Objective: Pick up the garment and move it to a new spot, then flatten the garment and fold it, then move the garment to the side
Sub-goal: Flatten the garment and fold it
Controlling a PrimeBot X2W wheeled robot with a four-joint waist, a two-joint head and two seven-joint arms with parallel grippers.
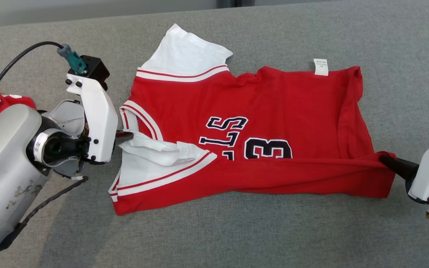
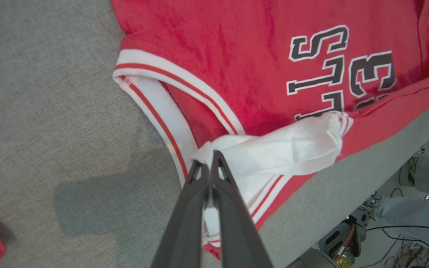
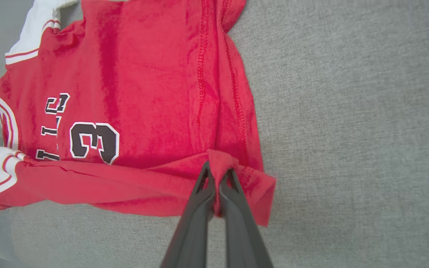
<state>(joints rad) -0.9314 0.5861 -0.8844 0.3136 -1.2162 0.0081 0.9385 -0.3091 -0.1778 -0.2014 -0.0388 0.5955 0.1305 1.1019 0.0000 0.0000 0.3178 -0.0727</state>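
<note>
Lab: tangled floor cables

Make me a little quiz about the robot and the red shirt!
1. True or false: the right gripper is shut on a red corner of the shirt.
2. What is the left gripper pinching? A: the white sleeve. B: a sock. C: a button.
3. Fill the gap: in the head view, the small white label lies at the shirt's ___ edge (near or far).

Key: 1 true; 2 A; 3 far.
</note>
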